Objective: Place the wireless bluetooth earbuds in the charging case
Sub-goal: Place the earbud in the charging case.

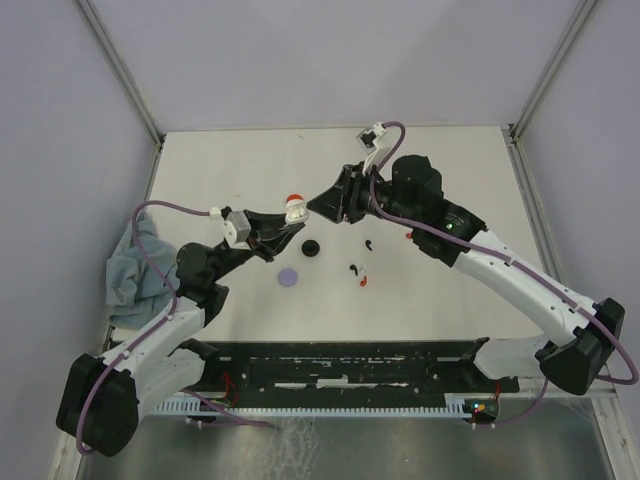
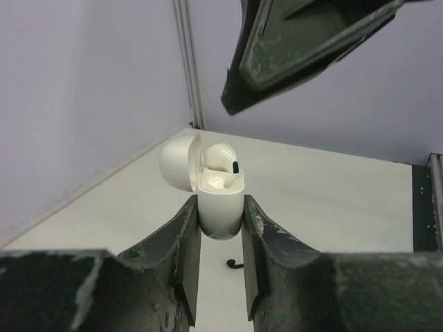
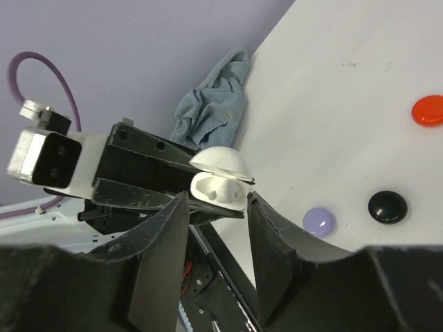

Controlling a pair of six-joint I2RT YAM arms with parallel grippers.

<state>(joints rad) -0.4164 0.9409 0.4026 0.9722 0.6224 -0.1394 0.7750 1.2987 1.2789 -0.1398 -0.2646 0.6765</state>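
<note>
We see the left gripper (image 2: 221, 211) clamping one glossy, rounded white charging case (image 2: 223, 194), one smooth earbud (image 2: 221, 156) inside, the right gripper (image 3: 217, 202) parted just above.

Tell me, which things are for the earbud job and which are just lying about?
For the job: glossy white plastic charging case, lid open, held in the left end effector; white plastic earbud sitting in it; tiny black stemmed earbud and tiny red stemmed earbud; right end effector, open.
Just lying about: red round disc; black round disc; lavender round disc; crumpled blue-grey cloth.
</note>
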